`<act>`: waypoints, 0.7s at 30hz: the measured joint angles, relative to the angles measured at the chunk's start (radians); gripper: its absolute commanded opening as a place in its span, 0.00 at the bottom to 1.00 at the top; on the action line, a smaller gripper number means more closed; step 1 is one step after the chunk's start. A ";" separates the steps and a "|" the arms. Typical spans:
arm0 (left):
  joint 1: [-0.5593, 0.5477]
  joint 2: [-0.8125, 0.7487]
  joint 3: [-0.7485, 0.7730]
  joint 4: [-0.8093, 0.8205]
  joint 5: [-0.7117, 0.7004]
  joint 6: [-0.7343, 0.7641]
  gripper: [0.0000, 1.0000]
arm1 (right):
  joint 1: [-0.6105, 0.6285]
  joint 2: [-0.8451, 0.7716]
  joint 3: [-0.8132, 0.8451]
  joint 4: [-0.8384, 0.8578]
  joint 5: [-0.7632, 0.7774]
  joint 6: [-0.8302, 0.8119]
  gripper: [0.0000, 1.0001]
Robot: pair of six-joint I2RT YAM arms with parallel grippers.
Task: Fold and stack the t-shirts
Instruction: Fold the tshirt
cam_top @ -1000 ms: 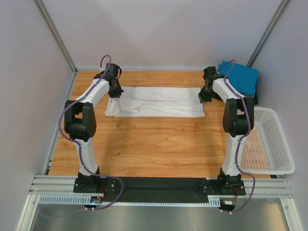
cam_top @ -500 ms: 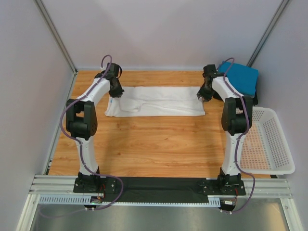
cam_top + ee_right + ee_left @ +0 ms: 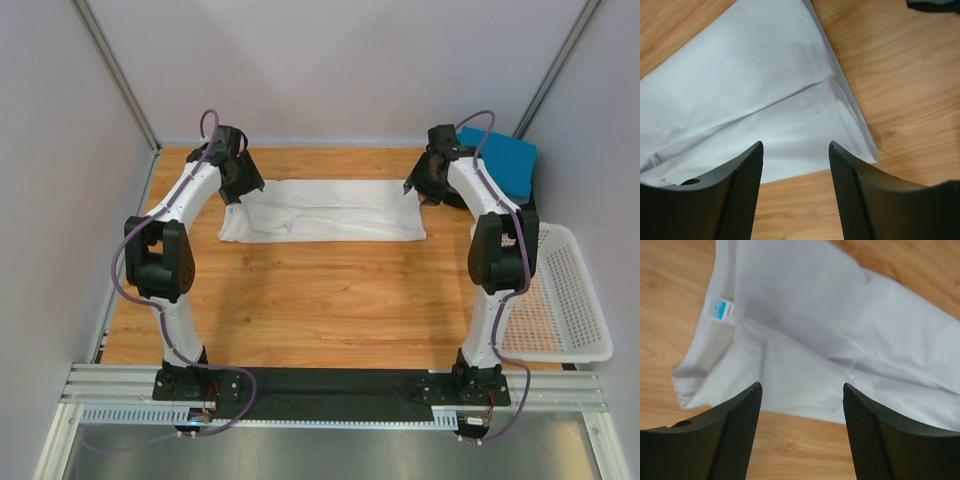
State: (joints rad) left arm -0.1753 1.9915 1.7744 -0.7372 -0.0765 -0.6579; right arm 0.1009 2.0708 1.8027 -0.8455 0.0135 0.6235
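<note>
Nearest, left gripper (image 3: pixel 801 390): my jaws stand wide apart, gripping nothing, above the collar end of the white t-shirt (image 3: pixel 330 210).
Right gripper (image 3: pixel 796 147): less wide, empty, above the shirt's other end, near its corner.
White t-shirt: a long folded strip, flat across the far half of the table (image 3: pixel 320 290).
Blue t-shirt (image 3: pixel 500 165): folded, far right corner.

Left gripper (image 3: pixel 801 405) fingers parted above white t-shirt (image 3: pixel 830 335) (blue label (image 3: pixel 721 309)) on table (image 3: pixel 670 310).
</note>
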 measured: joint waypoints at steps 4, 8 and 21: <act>-0.005 -0.135 -0.236 0.028 0.061 -0.097 0.75 | 0.034 -0.059 -0.060 0.012 -0.024 -0.003 0.54; -0.009 -0.179 -0.352 0.031 0.095 -0.156 0.75 | 0.077 -0.063 -0.080 0.028 -0.069 -0.015 0.54; -0.006 -0.178 -0.430 0.168 0.106 -0.202 0.69 | 0.271 0.074 0.090 0.146 -0.266 -0.100 0.48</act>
State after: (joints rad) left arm -0.1814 1.8137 1.3441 -0.5690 0.0296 -0.8597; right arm 0.3717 2.1448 1.8923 -0.6994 -0.2523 0.5236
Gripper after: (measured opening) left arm 0.699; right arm 0.493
